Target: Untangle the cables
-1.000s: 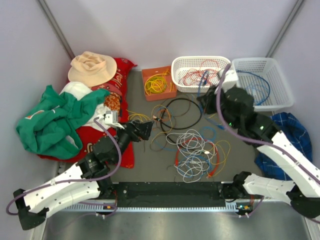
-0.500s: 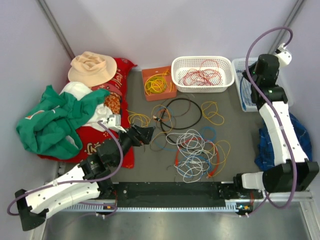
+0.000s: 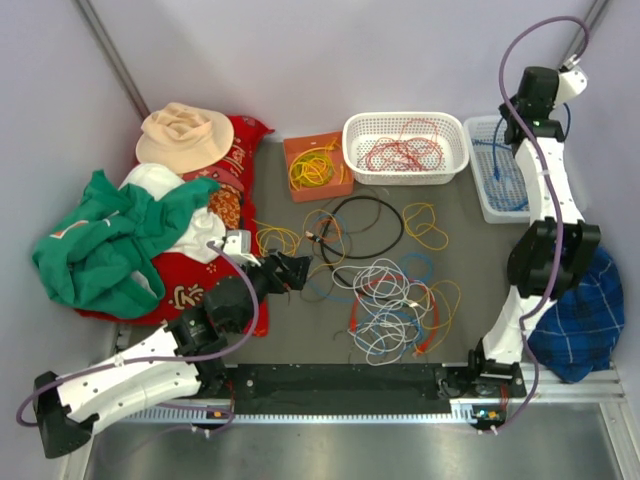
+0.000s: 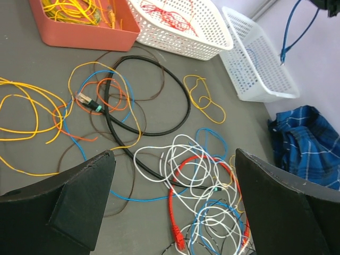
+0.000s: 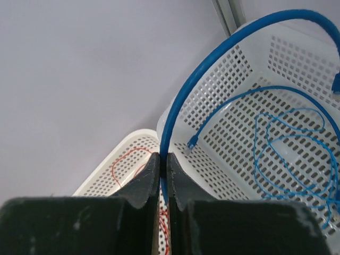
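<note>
A tangle of white, blue, red and black cables (image 3: 398, 300) lies mid-table, also in the left wrist view (image 4: 202, 180) with a red plug (image 4: 178, 236). A black loop (image 3: 365, 225) and yellow and orange wires (image 3: 285, 238) lie behind it. My left gripper (image 3: 295, 270) is open and empty, well above the table left of the tangle (image 4: 172, 159). My right gripper (image 3: 512, 118) is raised high over the right basket, shut on a blue cable (image 5: 212, 69) that arcs from its jaws (image 5: 163, 159) down into that basket.
An orange tray (image 3: 300, 190) holds yellow cables. A white basket (image 3: 352, 160) holds red cables. The right white basket (image 3: 480, 195) holds blue ones. Clothes and a hat (image 3: 185, 135) are piled at left. A blue plaid cloth (image 3: 575, 330) lies at right.
My right arm has swung from above the table back and slightly down, carrying the blue cable over the right basket. My left gripper has moved slightly down.
</note>
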{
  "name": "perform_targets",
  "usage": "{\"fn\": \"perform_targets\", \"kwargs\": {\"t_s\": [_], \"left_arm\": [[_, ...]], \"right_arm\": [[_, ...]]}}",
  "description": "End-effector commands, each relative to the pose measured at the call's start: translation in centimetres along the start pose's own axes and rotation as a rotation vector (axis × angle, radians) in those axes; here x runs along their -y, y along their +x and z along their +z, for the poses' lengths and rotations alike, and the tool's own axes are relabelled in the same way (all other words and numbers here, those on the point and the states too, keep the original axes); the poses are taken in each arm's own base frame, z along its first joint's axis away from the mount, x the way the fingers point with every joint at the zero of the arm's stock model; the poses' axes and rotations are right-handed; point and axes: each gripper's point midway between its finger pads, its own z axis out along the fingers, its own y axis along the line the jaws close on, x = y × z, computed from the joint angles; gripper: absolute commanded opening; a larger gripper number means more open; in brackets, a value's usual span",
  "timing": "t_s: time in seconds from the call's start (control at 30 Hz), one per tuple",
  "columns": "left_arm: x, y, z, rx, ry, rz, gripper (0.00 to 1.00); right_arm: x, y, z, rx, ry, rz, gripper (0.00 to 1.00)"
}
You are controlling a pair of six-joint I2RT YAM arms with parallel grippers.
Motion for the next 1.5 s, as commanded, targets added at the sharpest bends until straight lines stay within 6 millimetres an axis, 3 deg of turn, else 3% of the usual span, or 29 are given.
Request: {"fn": "perform_targets", "kwargs": {"t_s": [0.0, 0.03, 0.07, 0.1, 0.2, 0.23, 0.33, 0.37, 0.4, 0.43, 0.47, 0.5, 0.53, 0.57, 0.6, 0.63, 0.7, 0.73, 0.8, 0.83, 0.9, 0.93, 1.03, 1.07, 1.27, 1.37, 1.47], "left_arm": [[-1.0, 0.4, 0.5, 0.023, -0.04, -0.002, 0.99], [-1.4, 0.7, 0.6, 0.02, -0.053, -0.008, 0.99], [-1.5, 0.8, 0.6, 0.019, -0.06, -0.022, 0.99], [-1.6, 0.9, 0.6, 0.017, -0.064, -0.026, 0.99], [-1.9, 1.0, 0.5, 0.018, -0.071, -0.02, 0.99], [-1.9, 0.8, 0.5, 0.022, -0.072, -0.016, 0.99], [-1.7, 0.6, 0.4, 0.025, -0.057, 0.019, 0.99], [-1.7, 0.5, 0.4, 0.024, -0.061, 0.033, 0.99], [-1.6, 0.2, 0.3, 0.025, -0.061, 0.034, 0.99], [-1.4, 0.0, 0.3, 0.024, -0.059, 0.035, 0.99], [-1.5, 0.1, 0.2, 0.017, -0.065, 0.041, 0.99], [-1.3, -0.4, 0.1, 0.022, -0.063, 0.035, 0.98], [-1.2, -0.7, 0.0, 0.029, -0.065, 0.026, 0.99], [-1.8, -0.5, -0.2, 0.015, -0.094, 0.03, 0.98], [-1.8, -0.6, -0.4, 0.012, -0.102, 0.026, 0.99], [-1.5, -1.3, -0.6, 0.019, -0.104, 0.014, 0.98], [-1.8, -1.5, -1.0, 0.001, -0.13, 0.006, 0.98], [-1.8, -1.6, -1.2, -0.002, -0.133, 0.0, 0.98], [-2.2, -1.6, -1.7, -0.02, -0.151, 0.005, 0.98], [-2.3, -1.6, -1.8, -0.024, -0.16, 0.008, 0.98], [-2.6, -1.6, -2.1, -0.025, -0.168, 0.008, 0.98], [-3.0, -1.5, -2.2, -0.027, -0.182, 0.016, 0.98], [-3.4, -1.4, -2.2, -0.023, -0.199, 0.018, 0.99], [-3.5, -1.4, -2.1, -0.023, -0.204, 0.017, 0.98], [-3.7, -0.8, -1.9, -0.038, -0.227, 0.002, 0.98], [-3.9, -0.3, -1.8, -0.049, -0.232, -0.013, 0.98], [-4.1, 0.1, -2.0, -0.06, -0.237, -0.023, 0.98]], "right_arm": [[-0.9, -3.7, 1.9, 0.101, -0.012, -0.005, 0.0], [-0.9, -4.2, 2.4, 0.111, -0.011, -0.002, 0.0], [-0.2, -3.4, 3.4, 0.094, 0.021, -0.011, 0.06], [0.3, -3.4, 3.7, 0.098, 0.049, -0.018, 0.52], [-0.5, -4.3, 3.0, 0.114, 0.047, 0.017, 0.87], [-1.7, -4.4, 2.3, 0.116, 0.021, 0.026, 0.89], [-4.7, -5.6, -0.8, 0.125, -0.051, 0.066, 0.92], [-6.6, -4.8, -2.2, 0.104, -0.1, 0.07, 0.92], [-8.7, -6.3, -5.1, 0.125, -0.186, 0.096, 0.92], [-8.7, -4.5, -5.6, 0.089, -0.202, 0.071, 0.92], [-11.7, -1.5, -8.1, 0.037, -0.292, 0.033, 0.92], [-14.2, -2.3, -12.2, 0.056, -0.431, 0.017, 0.92], [-13.4, 2.3, -12.4, -0.025, -0.426, -0.042, 0.92], [-13.4, 4.4, -13.8, -0.062, -0.437, -0.074, 0.92], [-14.7, 8.1, -16.5, -0.123, -0.485, -0.121, 0.91], [-13.0, 11.8, -17.5, -0.194, -0.479, -0.193, 0.91], [-12.6, 17.5, -20.7, -0.313, -0.546, -0.273, 0.89], [-10.6, 20.7, -21.7, -0.373, -0.556, -0.316, 0.89], [-9.4, 24.4, -24.0, -0.451, -0.639, -0.392, 0.85], [-8.1, 27.7, -26.1, -0.513, -0.677, -0.463, 0.84], [-7.1, 30.1, -28.9, -0.548, -0.76, -0.587, 0.83], [-6.2, 32.4, -31.5, -0.593, -0.809, -0.657, 0.83], [-3.8, 35.7, -34.8, -0.654, -0.862, -0.779, 0.82], [-3.4, 36.8, -36.8, -0.679, -0.907, -0.806, 0.81], [-0.6, 39.6, -42.2, -0.701, -1.074, -0.902, 0.75], [0.5, 40.6, -42.4, -0.708, -1.081, -0.935, 0.73], [1.1, 41.0, -41.0, -0.682, -1.015, -0.961, 0.72]]}}
